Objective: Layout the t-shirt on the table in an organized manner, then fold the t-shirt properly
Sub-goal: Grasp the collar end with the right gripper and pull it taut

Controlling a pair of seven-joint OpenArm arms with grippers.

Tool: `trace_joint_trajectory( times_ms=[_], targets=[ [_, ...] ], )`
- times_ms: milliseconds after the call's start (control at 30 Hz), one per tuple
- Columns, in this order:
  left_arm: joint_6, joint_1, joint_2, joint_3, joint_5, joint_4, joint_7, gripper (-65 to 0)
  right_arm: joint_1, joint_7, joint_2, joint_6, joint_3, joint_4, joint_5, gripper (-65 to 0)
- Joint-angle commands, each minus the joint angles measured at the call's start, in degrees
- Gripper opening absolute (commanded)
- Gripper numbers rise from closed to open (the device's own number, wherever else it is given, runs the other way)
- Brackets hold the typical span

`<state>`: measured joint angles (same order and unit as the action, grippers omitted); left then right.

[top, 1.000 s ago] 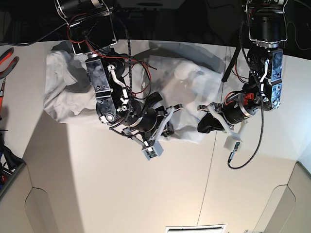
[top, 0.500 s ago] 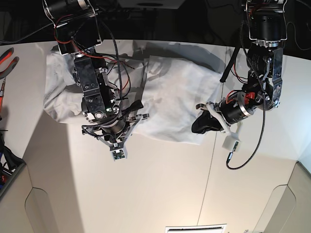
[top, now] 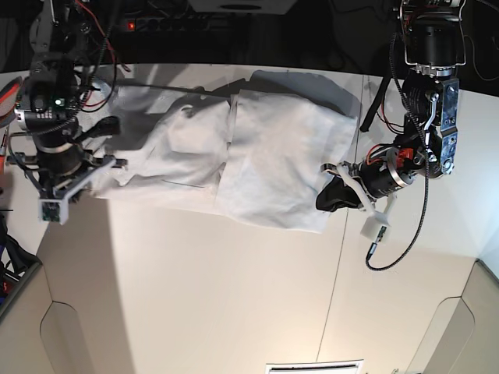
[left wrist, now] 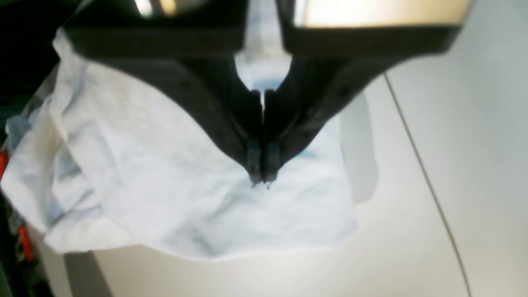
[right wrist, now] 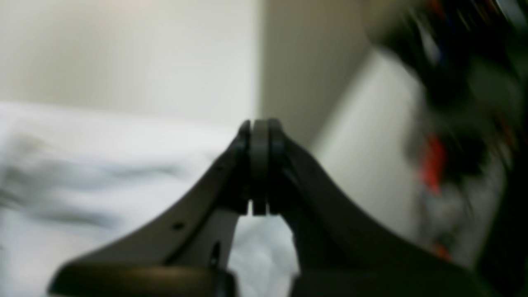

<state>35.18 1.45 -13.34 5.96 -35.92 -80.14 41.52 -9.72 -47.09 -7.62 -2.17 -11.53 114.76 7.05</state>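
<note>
The white t-shirt (top: 273, 156) lies spread along the back half of the table (top: 234, 296), its right part overlapping the left along a fold. My left gripper (top: 326, 201) sits at the shirt's right edge. In the left wrist view its fingertips (left wrist: 260, 179) are shut, and the cloth (left wrist: 165, 185) puckers slightly at them. My right gripper (top: 107, 126) is at the shirt's far left end. In the blurred right wrist view its fingertips (right wrist: 259, 165) are pressed together above the cloth (right wrist: 82, 185), with no cloth showing between them.
A thin dark seam (top: 335, 296) crosses the table right of centre. Red-handled pliers (top: 9, 89) hang off the left edge. The front corners have cut-outs (top: 70, 343). A black cable (top: 390, 249) loops below the left arm. Blurred dark and red clutter (right wrist: 433, 165) lies beyond the table edge.
My right arm has swung from the middle of the shirt to its far left end, fingers shut throughout. The shirt's left half now is less hidden by the arm. The left gripper has stayed put.
</note>
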Motion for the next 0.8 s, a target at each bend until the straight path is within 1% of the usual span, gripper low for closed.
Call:
trace_joint_trajectory(
  times_ms=[0,67,133,167,233,300,333,367,400,433,500,567,667,767],
  targets=[
    [0.74,0.94,-0.48,0.13,-1.29,-1.07,-1.46,-65.0,-0.61,1.77,-1.29,-0.55,-2.8,1.16,-1.09,-65.0],
    [2.01,0.96,-0.48,0.13,-1.88,-1.07,-1.46,-65.0,-3.19,2.45,-2.23,-3.58,-8.9,1.09,-5.2,-65.0],
    [3.06,0.94,-0.48,0.13,-2.86,-1.07,-1.46,-65.0,-4.79,3.67,-2.36,-6.54,-15.23,0.63,-10.05,-65.0],
    [3.48,0.94,-0.46,0.13,-3.19,-1.07,-1.44,-65.0,-4.98,4.11,-2.36,-8.63,-18.43,-0.15,-12.92,-65.0],
    [3.69,0.94,-0.46,0.13,-4.09,-1.07,-1.44,-65.0,-4.59,4.2,-2.43,-14.75,-24.44,-3.08,-19.47,-65.0],
    [3.69,0.96,-0.44,0.11,-4.15,-1.07,-1.44,-65.0,-3.21,4.2,-2.47,-19.47,-28.87,-8.02,-24.33,-65.0],
    [3.69,0.96,-0.44,0.11,-4.15,-1.07,-1.46,-65.0,-2.38,4.17,-2.64,-21.84,-30.42,-11.21,-25.83,-53.6],
    [3.69,0.96,-0.46,0.11,-4.13,-1.07,-1.46,-65.0,-1.55,4.22,-3.06,-23.63,-31.41,-14.75,-27.89,-37.1],
    [3.69,0.94,-0.44,0.11,-4.15,-1.07,-1.44,-65.0,-0.81,4.24,-3.63,-23.8,-31.69,-18.49,-30.4,-25.1],
    [3.69,0.96,-0.44,0.11,-4.13,-1.07,-1.44,-65.0,-0.15,4.07,-4.33,-23.54,-31.58,-22.25,-33.4,-19.7],
    [3.69,0.94,-0.46,0.11,-4.11,-1.07,-1.44,-65.0,0.94,3.26,-5.22,-23.56,-31.23,-28.74,-38.12,-20.3],
    [3.69,0.94,-0.46,0.11,-4.11,-1.07,-1.44,-65.0,1.97,1.68,-5.42,-23.85,-31.01,-33.22,-41.53,-20.3],
    [3.69,0.94,-0.46,0.11,-4.11,-1.07,-1.44,-65.0,2.73,-2.16,-5.38,-27.89,-30.97,-36.11,-48.65,-20.3],
    [3.69,0.96,-0.44,0.11,-4.13,-1.07,-1.46,-65.0,2.73,-5.25,-5.4,-29.75,-30.93,-36.24,-54.58,-20.3]
  ],
)
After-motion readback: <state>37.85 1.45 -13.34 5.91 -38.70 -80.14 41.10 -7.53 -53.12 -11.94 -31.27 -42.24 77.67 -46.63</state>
